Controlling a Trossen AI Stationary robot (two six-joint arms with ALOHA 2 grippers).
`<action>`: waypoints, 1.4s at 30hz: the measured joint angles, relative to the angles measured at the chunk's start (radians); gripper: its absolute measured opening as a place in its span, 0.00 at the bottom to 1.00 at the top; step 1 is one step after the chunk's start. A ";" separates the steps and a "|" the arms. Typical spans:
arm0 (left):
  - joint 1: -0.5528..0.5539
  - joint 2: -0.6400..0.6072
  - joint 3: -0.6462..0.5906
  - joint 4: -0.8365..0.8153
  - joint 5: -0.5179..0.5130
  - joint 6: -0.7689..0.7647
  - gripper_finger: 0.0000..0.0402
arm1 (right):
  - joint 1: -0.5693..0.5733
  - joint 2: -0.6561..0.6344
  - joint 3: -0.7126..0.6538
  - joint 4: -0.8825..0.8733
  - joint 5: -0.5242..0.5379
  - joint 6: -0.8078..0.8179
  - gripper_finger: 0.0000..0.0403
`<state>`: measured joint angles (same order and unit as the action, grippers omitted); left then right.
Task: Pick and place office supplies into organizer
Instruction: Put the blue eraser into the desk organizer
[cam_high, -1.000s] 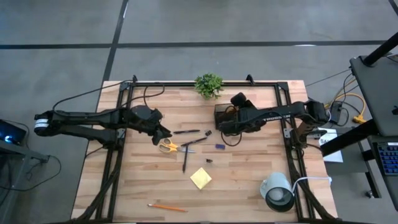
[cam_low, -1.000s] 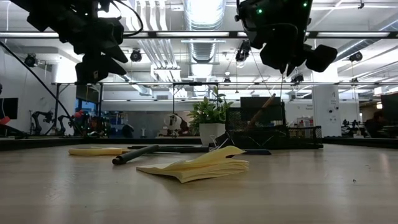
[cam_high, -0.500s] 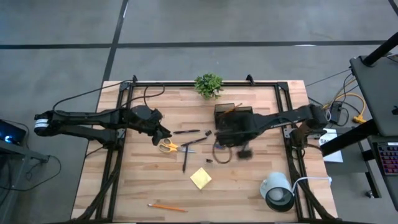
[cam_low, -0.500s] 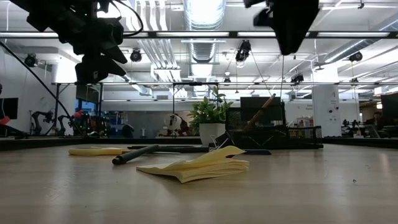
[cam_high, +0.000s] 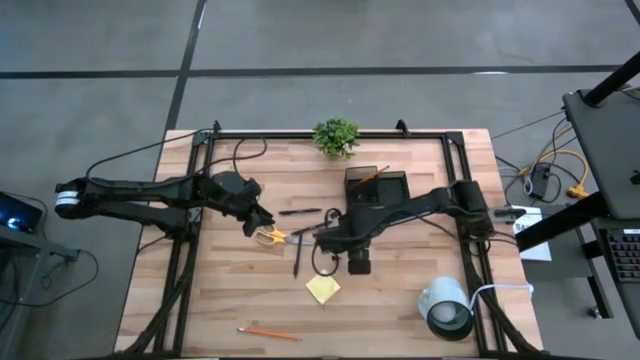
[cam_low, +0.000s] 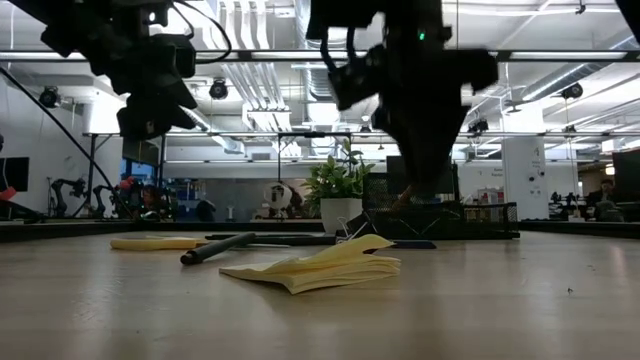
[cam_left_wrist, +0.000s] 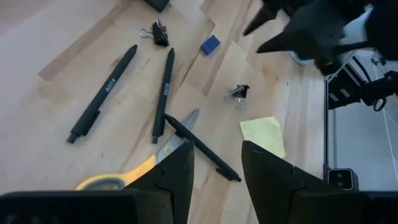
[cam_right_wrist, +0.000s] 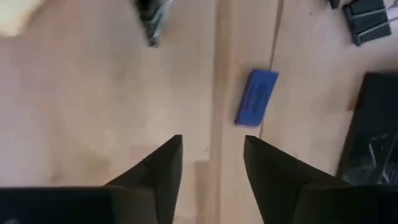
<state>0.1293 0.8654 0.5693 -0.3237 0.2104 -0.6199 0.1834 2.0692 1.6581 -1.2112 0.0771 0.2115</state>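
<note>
From above, the right arm (cam_high: 400, 212) covers the blue eraser (cam_right_wrist: 255, 97) and part of the organizer (cam_high: 376, 188). The scissors (cam_left_wrist: 134, 169) (yellow handle) run off the left wrist picture's edge. A binder clip (cam_right_wrist: 149, 20) blurs in the right wrist view.

1. A robotics lab or workshop hall, not a home.
2. A bare grey concrete floor (cam_high: 100, 40) with dark seam lines surrounds the wooden bench (cam_high: 400, 300).
3. Exposed ducts (cam_low: 330, 30) and strip lights (cam_low: 250, 55) hang from an open ceiling.
4. Monitors (cam_low: 420, 175) and other equipment (cam_low: 90, 190) line the far side.
5. Cables (cam_high: 560, 170) lie beside the bench.
</note>
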 joint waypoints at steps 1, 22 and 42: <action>0.000 0.000 -0.002 0.000 0.000 0.000 0.29 | -0.002 0.008 -0.004 0.016 0.003 0.001 0.42; 0.000 0.000 -0.007 -0.010 0.008 0.060 0.29 | -0.127 -0.009 -0.231 0.290 -0.091 0.016 0.50; 0.000 0.000 -0.010 -0.008 0.006 0.060 0.29 | -0.142 -0.064 -0.259 0.340 -0.036 0.061 0.27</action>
<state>0.1291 0.8654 0.5594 -0.3320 0.2165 -0.5598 0.0415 2.0054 1.3994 -0.8714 0.0406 0.2721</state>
